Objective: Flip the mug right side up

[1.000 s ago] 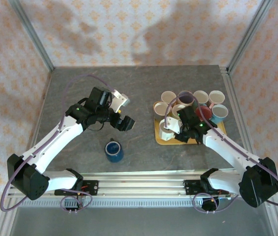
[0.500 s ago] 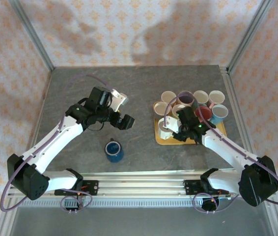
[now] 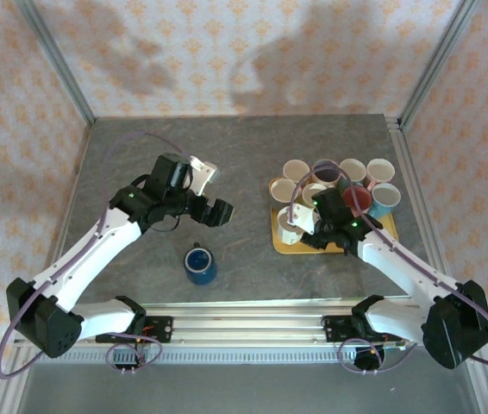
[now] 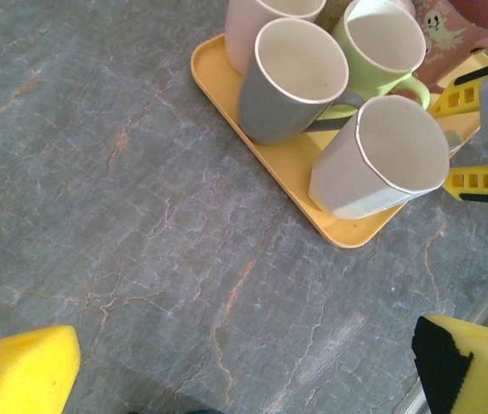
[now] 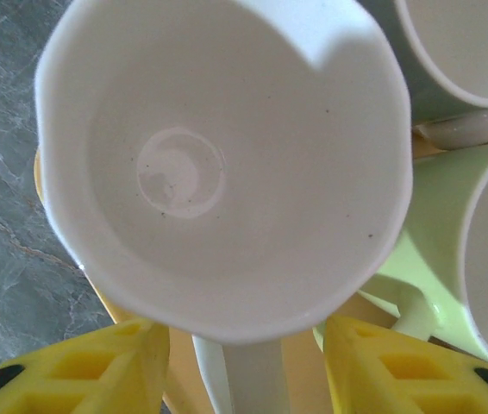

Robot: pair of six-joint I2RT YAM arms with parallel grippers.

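Although the white faceted ceramic mug [image 5: 227,164] stood mouth-up at inspection, the step in hand was judged to be the let-go, and the task was not yet complete. The mug was found at the near left corner of the flat yellow tray [image 4: 339,235], just beside a grey mug [image 4: 278,86] and a pale green mug [image 4: 382,43], with more cups grouped behind them. Its bare interior faced the right wrist camera squarely. From the left wrist view it appeared to lean slightly toward the tray's edge; whether the base sat flat could not be told.

The right tool [image 5: 248,371] was positioned astride the mug's handle. Its yellow fingers [image 5: 115,362] were parted, one on each side, with a visible gap to the handle on both. It had hold of nothing. The left tool [image 3: 218,212] hung fully spread and empty above the grey marbled surface [image 4: 97,172], well apart from the tray. A dark blue mug [image 3: 199,263] stood upside down on that surface between the two arms, untouched.

Next move, as judged: the right tool would need to draw straight back from the handle without brushing it or the green mug's handle close alongside, since a nudge could tip the white mug off the tray's lip. A check that it settled upright would properly follow.
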